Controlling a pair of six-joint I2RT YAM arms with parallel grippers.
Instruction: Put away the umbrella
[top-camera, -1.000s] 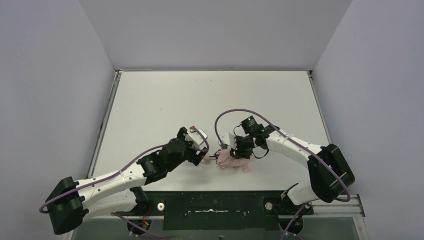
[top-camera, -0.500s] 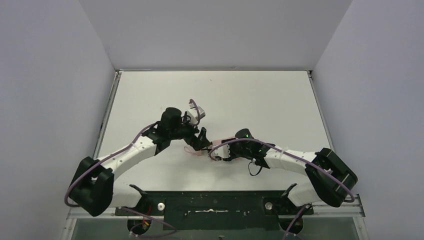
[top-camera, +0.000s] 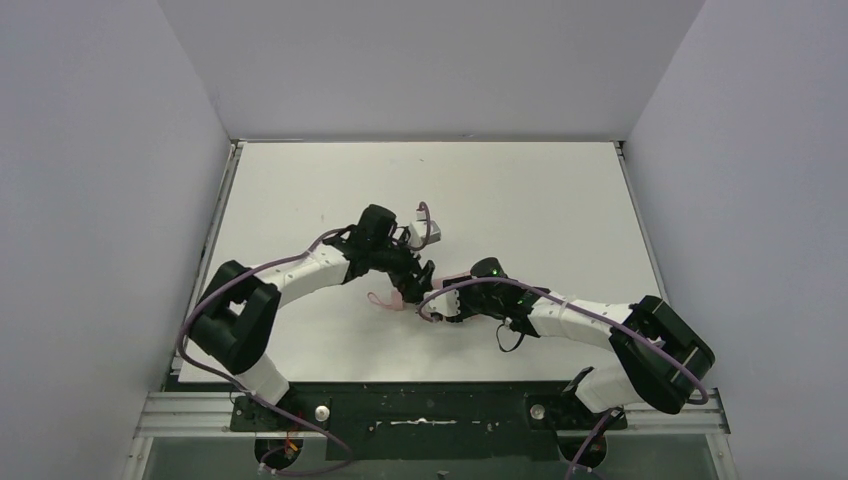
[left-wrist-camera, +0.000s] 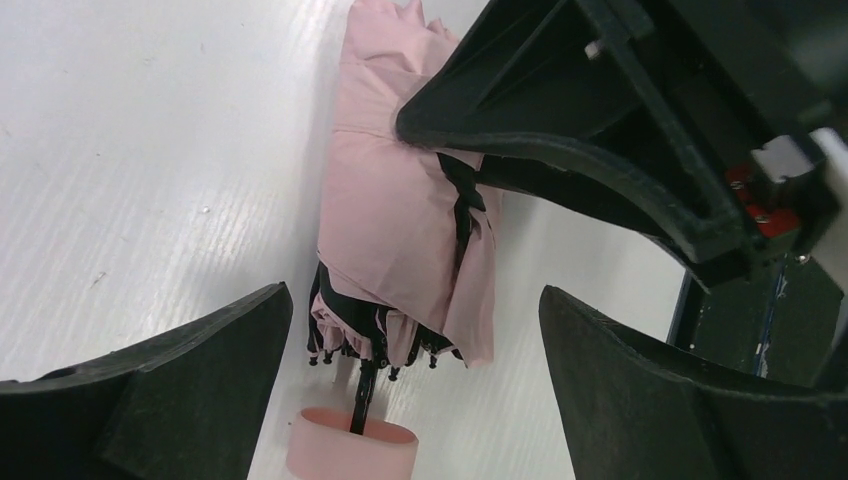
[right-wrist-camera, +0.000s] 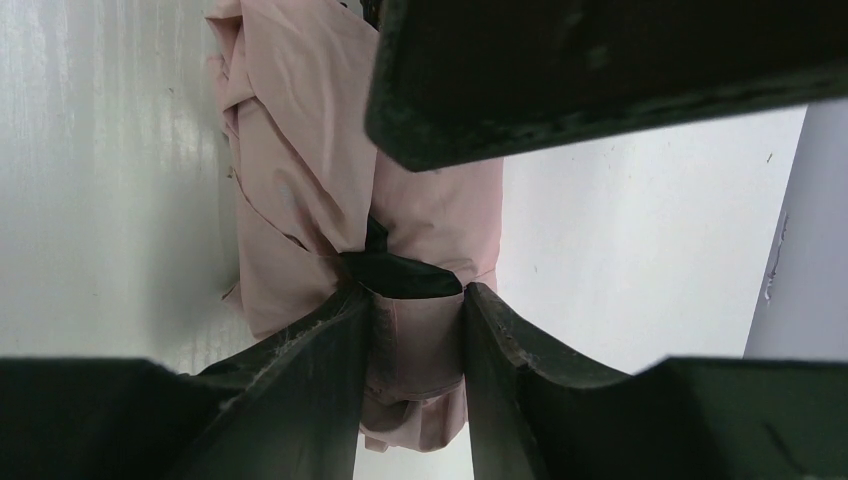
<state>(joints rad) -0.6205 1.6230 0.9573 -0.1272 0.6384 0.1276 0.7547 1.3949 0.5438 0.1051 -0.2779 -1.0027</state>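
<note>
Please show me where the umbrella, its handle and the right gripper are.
umbrella (left-wrist-camera: 400, 220), left wrist view, on the folded pink canopy.
handle (left-wrist-camera: 352, 452), left wrist view, on its pink side.
right gripper (right-wrist-camera: 415, 300), right wrist view, midway between its fingertips pinching the umbrella.

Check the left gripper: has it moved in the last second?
Yes. In the top view the left gripper has shifted slightly right and lower over the table, near the umbrella.

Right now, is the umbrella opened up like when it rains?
No, the umbrella lies folded up on the table, with its pink cloth bunched close together.
</note>
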